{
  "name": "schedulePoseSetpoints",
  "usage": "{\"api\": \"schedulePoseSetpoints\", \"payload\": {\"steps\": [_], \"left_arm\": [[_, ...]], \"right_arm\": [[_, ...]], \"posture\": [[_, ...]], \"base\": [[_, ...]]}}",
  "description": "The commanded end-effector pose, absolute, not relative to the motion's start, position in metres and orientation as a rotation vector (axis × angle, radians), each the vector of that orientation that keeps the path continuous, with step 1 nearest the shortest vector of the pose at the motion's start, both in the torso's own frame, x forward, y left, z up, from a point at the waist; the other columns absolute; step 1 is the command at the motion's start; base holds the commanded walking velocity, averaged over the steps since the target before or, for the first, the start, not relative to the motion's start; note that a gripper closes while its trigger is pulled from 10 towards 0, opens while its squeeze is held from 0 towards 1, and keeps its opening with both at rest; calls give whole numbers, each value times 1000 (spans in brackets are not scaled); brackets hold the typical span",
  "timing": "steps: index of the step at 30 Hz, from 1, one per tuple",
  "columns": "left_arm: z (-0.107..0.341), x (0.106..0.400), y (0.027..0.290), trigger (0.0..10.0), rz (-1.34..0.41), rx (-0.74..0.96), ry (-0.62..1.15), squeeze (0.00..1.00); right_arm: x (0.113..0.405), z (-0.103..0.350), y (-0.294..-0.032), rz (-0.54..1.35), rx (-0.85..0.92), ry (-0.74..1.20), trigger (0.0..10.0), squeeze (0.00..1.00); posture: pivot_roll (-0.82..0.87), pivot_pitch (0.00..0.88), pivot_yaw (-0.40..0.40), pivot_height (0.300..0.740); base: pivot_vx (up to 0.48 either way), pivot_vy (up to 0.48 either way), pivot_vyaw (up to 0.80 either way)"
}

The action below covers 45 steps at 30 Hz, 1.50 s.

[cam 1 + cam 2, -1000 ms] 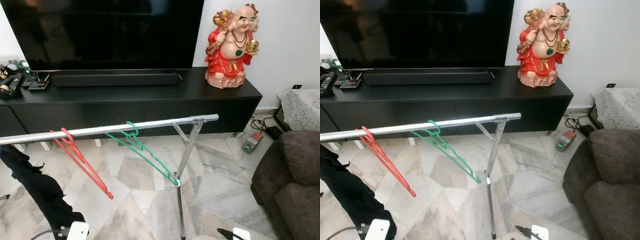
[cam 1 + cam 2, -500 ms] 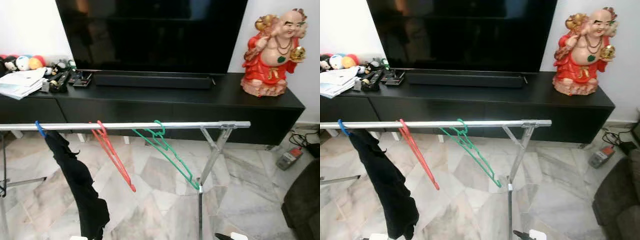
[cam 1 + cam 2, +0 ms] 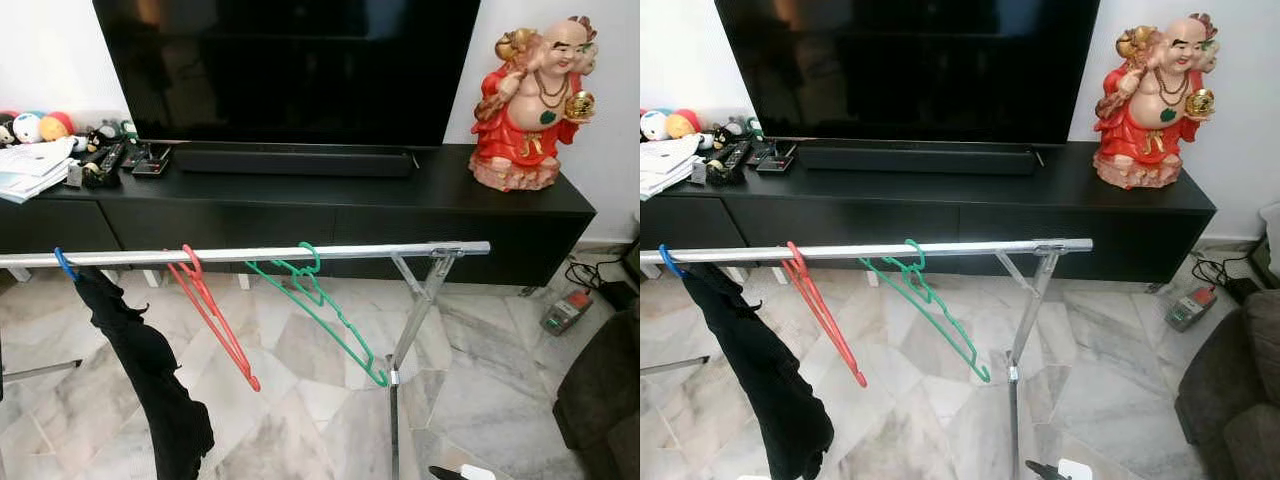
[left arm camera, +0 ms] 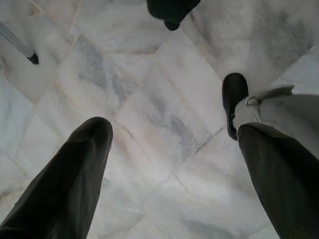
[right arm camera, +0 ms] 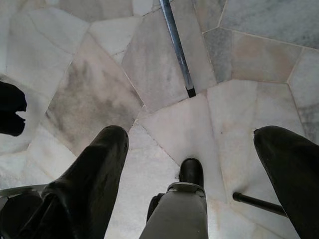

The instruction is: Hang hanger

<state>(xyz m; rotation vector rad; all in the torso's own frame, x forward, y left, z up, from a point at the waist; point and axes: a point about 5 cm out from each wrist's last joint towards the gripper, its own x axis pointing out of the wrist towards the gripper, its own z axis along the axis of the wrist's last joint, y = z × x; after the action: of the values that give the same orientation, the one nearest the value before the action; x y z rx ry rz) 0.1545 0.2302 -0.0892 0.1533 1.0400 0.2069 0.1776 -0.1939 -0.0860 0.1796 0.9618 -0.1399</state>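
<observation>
A silver clothes rail [image 3: 250, 254] runs across in front of me at about waist height. On it hang a red hanger [image 3: 212, 318] and a green hanger [image 3: 322, 312], both bare and tilted. Further left, a blue hanger hook [image 3: 64, 263] carries a black garment [image 3: 150, 380]. My left gripper [image 4: 172, 129] hangs low over the marble floor, open, with nothing between its fingers. My right gripper [image 5: 192, 133] is also low and open over the floor, holding nothing, near the rack's foot bar [image 5: 177, 47].
Behind the rack stands a black TV console [image 3: 300, 205] with a large TV [image 3: 290, 65], a red statue [image 3: 528, 100], and remotes and papers [image 3: 30, 168]. A brown sofa [image 3: 605, 400] is at the right. The rack's upright [image 3: 392, 425] stands just ahead.
The camera has swung left and then settled a little back right, bringing the black garment into view. The hangers have not moved on the rail.
</observation>
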Motion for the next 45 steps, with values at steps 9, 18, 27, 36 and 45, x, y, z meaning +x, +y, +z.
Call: {"api": "schedulePoseSetpoints", "payload": {"steps": [9, 18, 27, 36, 45], "left_arm": [[-92, 141, 242, 10000, 214, 161, 1086, 0], [-93, 141, 237, 10000, 192, 174, 1093, 0], [-93, 143, 233, 10000, 185, 165, 1086, 0], [-93, 146, 229, 10000, 164, 154, 1077, 0], [-92, 152, 224, 10000, 167, 146, 1066, 0]], "right_arm": [[179, -86, -193, -140, 180, 965, 10000, 0], [180, -85, -192, -147, 185, 960, 10000, 0], [182, -84, -193, -148, 178, 957, 10000, 0], [183, -84, -193, -123, 143, 962, 10000, 0], [182, -84, -192, -118, 145, 966, 10000, 0]], "posture": [[-17, 58, 23, 740], [-16, 65, 26, 740], [-17, 67, 27, 740], [-18, 67, 25, 740], [-17, 67, 24, 740]], "base": [[0, 480, 0], [0, 197, 0], [0, 0, 0], [0, 0, 0], [-222, 0, 0]]}}
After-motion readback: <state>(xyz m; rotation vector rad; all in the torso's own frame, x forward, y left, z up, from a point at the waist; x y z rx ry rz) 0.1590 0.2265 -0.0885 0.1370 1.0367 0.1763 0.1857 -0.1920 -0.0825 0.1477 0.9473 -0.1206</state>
